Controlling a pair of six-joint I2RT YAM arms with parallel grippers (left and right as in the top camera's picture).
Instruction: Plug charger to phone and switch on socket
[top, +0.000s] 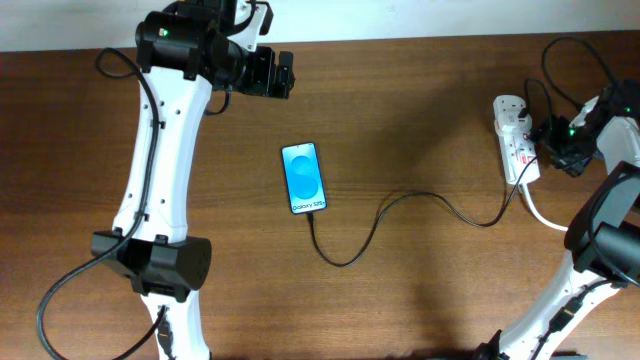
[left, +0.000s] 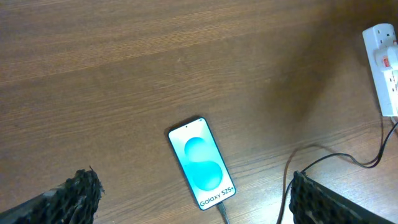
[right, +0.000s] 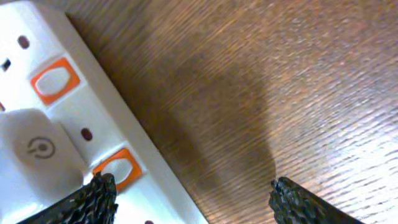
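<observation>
The phone (top: 305, 178) lies screen up in the middle of the table, blue screen lit; it also shows in the left wrist view (left: 202, 163). The black charger cable (top: 400, 205) runs from the phone's bottom edge, where its tip sits in the port (left: 221, 212), to the white socket strip (top: 515, 135) at the right. My left gripper (top: 272, 75) is open and empty, high above the table behind the phone. My right gripper (top: 560, 150) is open at the socket; one finger sits over an orange switch (right: 118, 168) on the strip (right: 74, 124).
A thick white cord (top: 540, 212) leaves the socket toward the right edge of the table. Black cables loop at the back right corner (top: 560, 60). The left arm's base (top: 150, 265) stands at the front left.
</observation>
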